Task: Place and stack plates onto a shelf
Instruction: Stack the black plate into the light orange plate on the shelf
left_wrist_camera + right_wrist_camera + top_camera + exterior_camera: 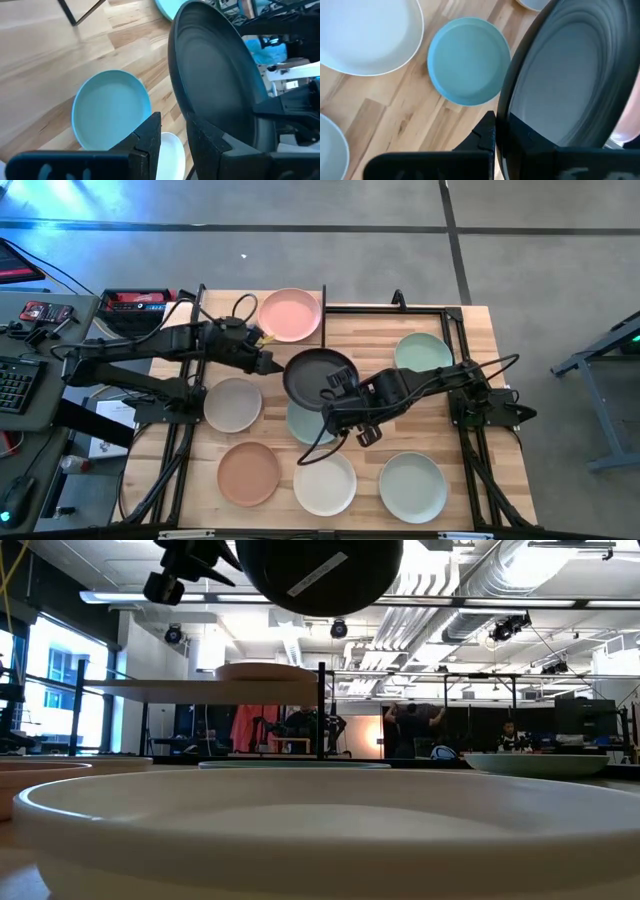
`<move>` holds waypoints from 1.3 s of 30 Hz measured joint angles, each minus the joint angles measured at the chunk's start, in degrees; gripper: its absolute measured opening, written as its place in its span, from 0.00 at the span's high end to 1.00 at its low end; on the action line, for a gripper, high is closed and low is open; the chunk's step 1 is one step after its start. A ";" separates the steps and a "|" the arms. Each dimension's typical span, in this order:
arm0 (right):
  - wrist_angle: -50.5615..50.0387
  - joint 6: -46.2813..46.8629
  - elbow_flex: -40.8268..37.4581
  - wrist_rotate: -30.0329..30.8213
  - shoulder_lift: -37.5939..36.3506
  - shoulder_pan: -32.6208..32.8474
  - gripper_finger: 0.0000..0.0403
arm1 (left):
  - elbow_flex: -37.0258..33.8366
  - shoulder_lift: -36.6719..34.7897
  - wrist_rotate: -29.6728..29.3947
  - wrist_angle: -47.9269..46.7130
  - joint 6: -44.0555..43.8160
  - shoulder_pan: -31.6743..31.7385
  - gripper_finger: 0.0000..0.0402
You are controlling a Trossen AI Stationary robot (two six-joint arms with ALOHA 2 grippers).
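Note:
A black plate (pixel 318 372) hangs tilted above the table's middle, its underside (pixel 320 570) turned toward the near edge. My right gripper (pixel 338 388) is shut on its near-right rim. My left gripper (pixel 272 365) reaches in from the left, open, its fingertips (pixel 156 122) at the plate's left rim. A pink plate (pixel 290 313) lies flat on the shelf (pixel 222 328) at the far left. A pale blue-green plate (pixel 467 60) lies on the tabletop below the black one. My right gripper pinches the black plate's rim (pixel 506 117) between its two fingers, slanting down from the table's right. The plate itself hides one finger. The plate is lifted clear and tilted steeply. My left gripper has the rim (pixel 181 107) at its fingertips; whether it touches I cannot tell.
Several plates lie flat on the tabletop: grey-beige (pixel 233 404), terracotta (pixel 248 474), cream (pixel 325 483), pale grey-green (pixel 412 487) and green (pixel 422 352). The shelf's black legs (pixel 322 710) stand at the far left. Beyond the table, people stand in the room (pixel 410 730).

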 joint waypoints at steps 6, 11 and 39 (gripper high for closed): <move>0.02 0.00 -0.52 -1.66 0.00 0.00 1.00 | 0.00 0.84 0.00 0.54 0.03 0.00 0.80; 0.02 -0.02 -2.40 -3.25 0.00 0.02 1.00 | 0.00 0.80 0.00 1.58 0.04 0.00 0.80; 0.01 0.02 -2.95 1.84 0.00 -0.20 1.00 | -0.09 7.35 4.19 4.16 0.93 0.00 0.80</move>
